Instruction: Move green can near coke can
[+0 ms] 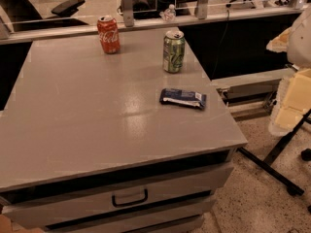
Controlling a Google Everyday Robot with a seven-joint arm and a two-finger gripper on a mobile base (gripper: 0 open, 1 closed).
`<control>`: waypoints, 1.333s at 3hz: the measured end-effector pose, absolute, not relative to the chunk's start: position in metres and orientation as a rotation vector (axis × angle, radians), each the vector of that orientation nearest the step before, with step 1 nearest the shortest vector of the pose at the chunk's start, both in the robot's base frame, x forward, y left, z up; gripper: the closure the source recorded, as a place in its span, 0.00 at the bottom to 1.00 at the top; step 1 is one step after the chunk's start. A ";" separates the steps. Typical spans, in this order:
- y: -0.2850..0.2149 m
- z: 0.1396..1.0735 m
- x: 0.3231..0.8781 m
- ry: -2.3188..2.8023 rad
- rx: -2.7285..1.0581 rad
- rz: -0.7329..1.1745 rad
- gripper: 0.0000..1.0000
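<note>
- A grey table top [73,120] fills most of the view. Under its front edge is a drawer with a dark handle [129,198]. Along the far edge runs a ledge with upright posts, and beyond it, at the upper left, a dark office chair [68,6] shows.
- The coke can [108,34] stands upright near the back edge of the table, left of the middle. Its white script faces the camera.
- A small clear object [168,13] sits on the ledge behind the table. I cannot tell what it is.
- The green can [173,51] stands upright to the right of the coke can and a little nearer the front. The two are apart, with bare table top between them.
- A dark blue snack packet [183,98] lies flat in front of the green can, near the table's right edge and touching neither can.
- Right of the table is speckled floor [252,198], crossed by black struts [272,161].
- Pale white and yellowish shapes [294,101] sit at the right border. They are my right gripper.
- My gripper shows at the right border of this view, not over the table and not beside either can, and I cannot tell whether it is open or closed.
</note>
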State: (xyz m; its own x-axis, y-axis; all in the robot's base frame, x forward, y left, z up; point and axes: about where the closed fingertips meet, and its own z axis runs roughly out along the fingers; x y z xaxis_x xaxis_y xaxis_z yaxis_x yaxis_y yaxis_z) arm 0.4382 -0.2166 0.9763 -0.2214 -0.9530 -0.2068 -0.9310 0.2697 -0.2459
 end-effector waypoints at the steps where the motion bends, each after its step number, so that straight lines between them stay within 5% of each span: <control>1: -0.217 0.976 0.438 2.232 -1.724 -0.099 0.00; 4: -0.208 0.960 0.490 1.984 -1.527 0.107 0.00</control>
